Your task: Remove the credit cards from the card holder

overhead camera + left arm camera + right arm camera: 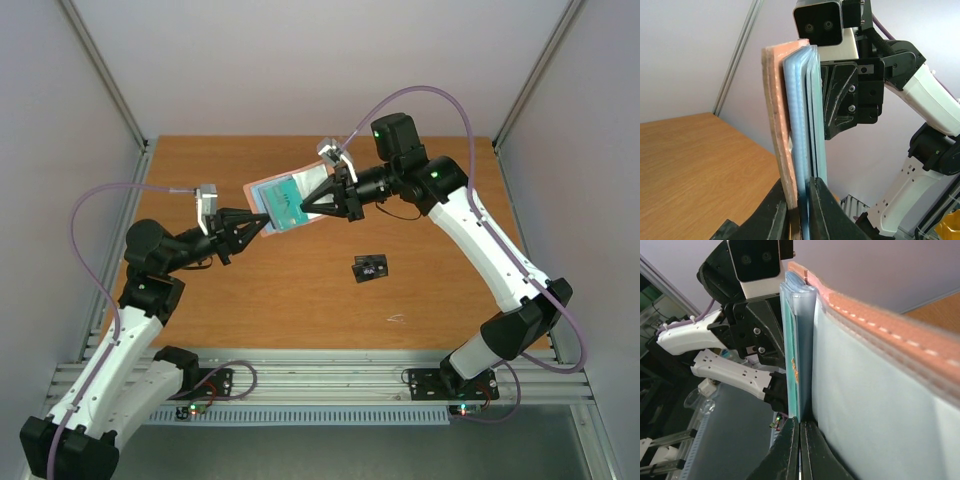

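Bolted to the ribbed aluminium rail (320,385) at 6 o'clock in the overhead view, the two white-and-black arms reach out over the orange-brown wooden table (300,310). Past the rail, two small thin black cards with white marks (371,268) lie overlapping on the wood, at about 5 o'clock from the grippers and well apart from them. Further in, near the table's middle, the tan-pink bifold card holder with light blue-grey pockets (283,200) hangs in the air between the two tools. The left gripper (262,226) comes at it from 8 o'clock; its wrist view shows the black fingers (816,210) pressed against the holder's (777,125) lower edge, clamping the pink cover and the blue layers, which stand upright on edge. The right gripper (305,205) comes from 3 o'clock; in its wrist view the fingers (790,450) are drawn almost together on the edge of a thin green card with an orange mark (791,355), which sits among the clear pocket sleeves beside the stitched pink cover (880,325). Beyond them, toward 12 o'clock, bare wood meets the pale back wall (320,70).
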### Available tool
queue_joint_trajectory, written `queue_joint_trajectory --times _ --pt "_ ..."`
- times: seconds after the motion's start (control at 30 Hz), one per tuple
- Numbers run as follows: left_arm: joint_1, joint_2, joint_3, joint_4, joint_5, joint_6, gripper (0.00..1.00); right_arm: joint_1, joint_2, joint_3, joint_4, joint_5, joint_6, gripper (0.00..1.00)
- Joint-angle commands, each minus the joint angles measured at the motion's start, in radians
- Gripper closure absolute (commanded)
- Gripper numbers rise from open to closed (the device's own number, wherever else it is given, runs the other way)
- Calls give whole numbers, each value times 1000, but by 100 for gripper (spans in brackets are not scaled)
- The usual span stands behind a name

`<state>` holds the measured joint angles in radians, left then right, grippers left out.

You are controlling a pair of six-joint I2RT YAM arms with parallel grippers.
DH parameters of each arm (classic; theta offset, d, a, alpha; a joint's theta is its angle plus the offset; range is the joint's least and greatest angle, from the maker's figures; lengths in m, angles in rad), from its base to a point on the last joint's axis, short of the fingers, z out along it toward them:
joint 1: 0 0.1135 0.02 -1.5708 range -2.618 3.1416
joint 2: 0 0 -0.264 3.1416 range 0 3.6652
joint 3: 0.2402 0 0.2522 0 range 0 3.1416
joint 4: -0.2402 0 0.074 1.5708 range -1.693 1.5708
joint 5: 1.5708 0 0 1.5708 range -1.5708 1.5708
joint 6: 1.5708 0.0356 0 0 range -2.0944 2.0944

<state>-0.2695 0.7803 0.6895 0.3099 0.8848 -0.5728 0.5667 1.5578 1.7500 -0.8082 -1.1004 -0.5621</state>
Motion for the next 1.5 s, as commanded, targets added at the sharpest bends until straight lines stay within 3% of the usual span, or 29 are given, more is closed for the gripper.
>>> queue_joint_trajectory --times 0.0,0.07,0.27,0.33,0.43,0.57,0.73,0.9,0.97,1.1,1.27,1.47 --pt "5 -2 -8 41 -2 3 83 9 -23 33 26 -35 7 99" --pt "5 2 -7 45 0 2 77 15 -17 34 18 -26 3 99" --pt "5 7 -4 53 12 1 71 42 6 57 -23 9 -34 99" --pt "4 8 -4 51 10 2 78 48 15 73 -45 14 -54 99" --pt "6 8 -3 48 6 6 96 56 22 83 -76 9 -73 99" --pt "5 8 -6 54 5 7 100 56 24 76 -74 6 -69 94" --pt "5 6 -9 53 -20 12 100 62 8 -4 118 -22 77 79" --pt "4 4 -13 40 -37 38 100 88 -36 -102 355 19 214 76" --pt "5 5 -14 40 -35 41 100 96 -39 -125 415 37 251 80" --pt "4 -1 -18 40 -34 44 100 101 -30 -110 392 46 235 96" --pt "4 -5 -26 57 -8 26 99 84 -33 -95 330 39 202 99" --pt "6 1 -25 84 21 21 62 91 -27 -88 331 20 204 99"
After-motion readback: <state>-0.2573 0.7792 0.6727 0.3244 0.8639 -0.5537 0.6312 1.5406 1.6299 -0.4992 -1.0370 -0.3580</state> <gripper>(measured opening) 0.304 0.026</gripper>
